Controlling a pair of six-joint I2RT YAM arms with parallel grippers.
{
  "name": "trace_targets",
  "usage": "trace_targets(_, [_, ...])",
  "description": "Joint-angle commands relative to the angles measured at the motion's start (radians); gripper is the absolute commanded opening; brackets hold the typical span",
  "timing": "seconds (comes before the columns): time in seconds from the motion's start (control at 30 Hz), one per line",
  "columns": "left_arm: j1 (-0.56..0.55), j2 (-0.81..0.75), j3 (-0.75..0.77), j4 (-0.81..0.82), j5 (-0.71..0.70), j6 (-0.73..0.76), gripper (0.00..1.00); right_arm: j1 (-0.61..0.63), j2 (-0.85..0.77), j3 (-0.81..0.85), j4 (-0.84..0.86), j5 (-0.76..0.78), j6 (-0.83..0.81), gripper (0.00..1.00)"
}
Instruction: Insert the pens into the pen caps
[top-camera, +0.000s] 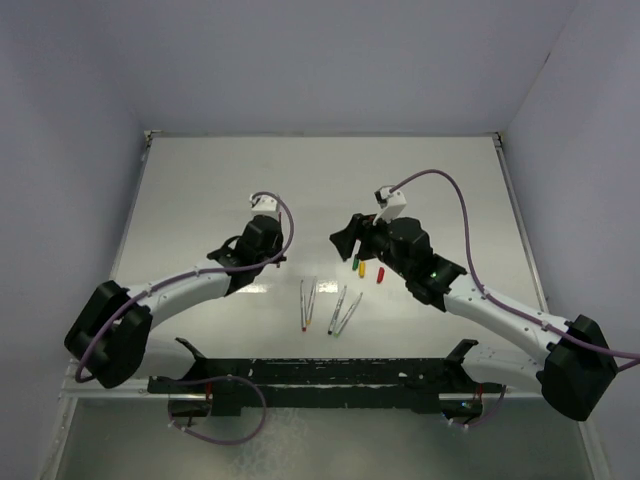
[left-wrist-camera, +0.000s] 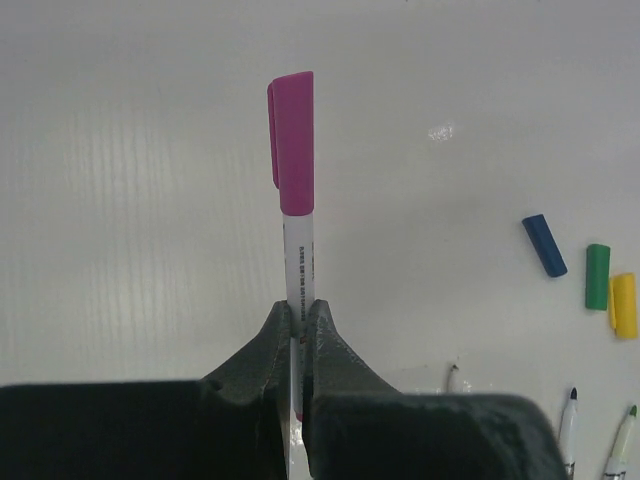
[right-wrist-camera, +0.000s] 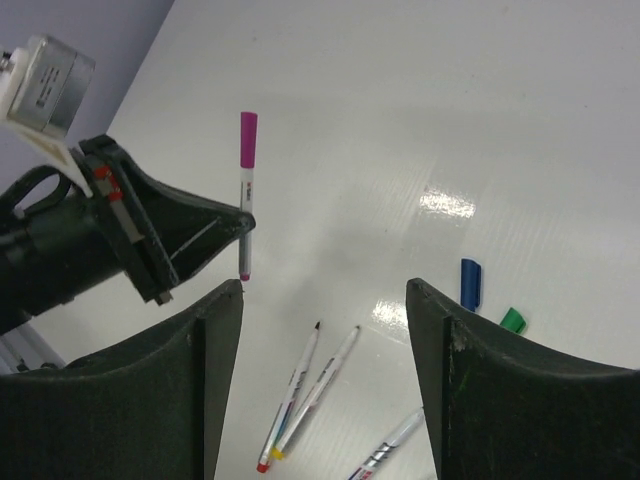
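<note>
Purple cap (left-wrist-camera: 293, 140) sits on the top end of the pen (left-wrist-camera: 299, 260) that my left gripper (left-wrist-camera: 300, 322) is clenched around. The fingers pinch the white barrel low down. In the left wrist view the pen runs straight toward 12 o'clock, with the cap at the far end. From my right wrist camera the same pen stands upright above the table (top-camera: 200, 200), its small pink bottom end poking out below the left fingers.

My right gripper (right-wrist-camera: 325, 290) is released: its two fingers stand wide apart with nothing between them. In the top view it hangs at about 3 o'clock from the left gripper, apart from it.

Loose caps lie on the table at roughly 3 o'clock of the held pen in the left wrist view. There is a blue cap (left-wrist-camera: 544, 245), then a green cap (left-wrist-camera: 597, 276) with a yellow cap (left-wrist-camera: 623, 305) just beside it. A red cap (top-camera: 380, 273) shows in the top view, near the yellow one, at about its 4 o'clock.

Four uncapped pens (top-camera: 338, 308) lie flat on the table as two pairs, at roughly 7 o'clock from the caps in the top view. None of them touches either gripper.
</note>
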Motion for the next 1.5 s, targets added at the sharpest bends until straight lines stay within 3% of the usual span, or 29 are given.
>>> trace_targets(0.0, [0.031,0.114,0.125,-0.051,0.013,-0.018,0.01,0.001,-0.012,-0.015,-0.013,0.028,0.017,0.69])
trace_targets(0.1, [0.047,0.190,0.170,-0.060,0.022,-0.021,0.06,0.002,-0.023,-0.031,-0.010,0.027,0.017,0.69])
trace_targets(0.57, [0.091,0.392,0.291,-0.087,0.002,-0.002,0.06,0.001,-0.078,-0.088,-0.043,0.028,0.032,0.68])
trace_targets(0.77, [0.093,0.460,0.328,-0.122,-0.020,-0.008,0.15,0.001,-0.094,-0.102,-0.048,0.038,0.039,0.68])
trace_targets(1.03, [0.094,0.498,0.336,-0.122,-0.027,-0.016,0.18,0.002,-0.098,-0.109,-0.048,0.048,0.046,0.68])
trace_targets(1.1, [0.094,0.498,0.339,-0.126,-0.026,-0.020,0.23,0.002,-0.098,-0.112,-0.045,0.055,0.047,0.68])
trace_targets(1.17, [0.093,0.493,0.339,-0.127,-0.026,-0.023,0.36,0.001,-0.097,-0.114,-0.039,0.058,0.045,0.68])
trace_targets(1.23, [0.094,0.484,0.338,-0.127,-0.024,-0.025,0.44,0.001,-0.096,-0.114,-0.035,0.058,0.042,0.68])
trace_targets(1.47, [0.094,0.415,0.343,-0.146,-0.009,-0.015,0.47,0.001,-0.094,-0.108,-0.042,0.069,0.042,0.68])
